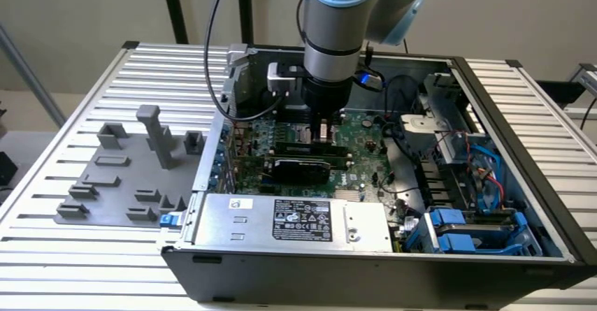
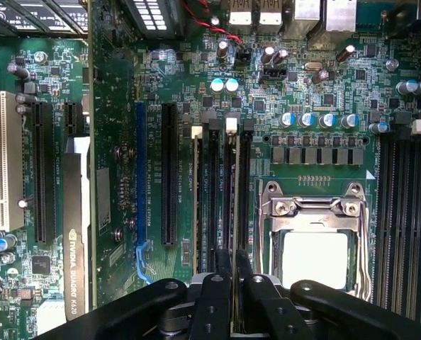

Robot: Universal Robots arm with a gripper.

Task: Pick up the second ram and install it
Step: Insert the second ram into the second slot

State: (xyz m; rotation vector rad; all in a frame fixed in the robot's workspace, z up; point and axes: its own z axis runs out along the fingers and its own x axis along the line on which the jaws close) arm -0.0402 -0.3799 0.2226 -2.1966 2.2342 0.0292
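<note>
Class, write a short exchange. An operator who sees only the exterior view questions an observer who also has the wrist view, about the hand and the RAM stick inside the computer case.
Operator: From outside I see the hand low over the motherboard. Is it holding anything?
Observer: Yes. In the wrist view its fingers pinch the second ram, a thin strip seen edge-on.
Operator: Where does the stick line up?
Observer: Along the memory slots, right beside the CPU socket. I cannot tell whether it is seated.
</note>
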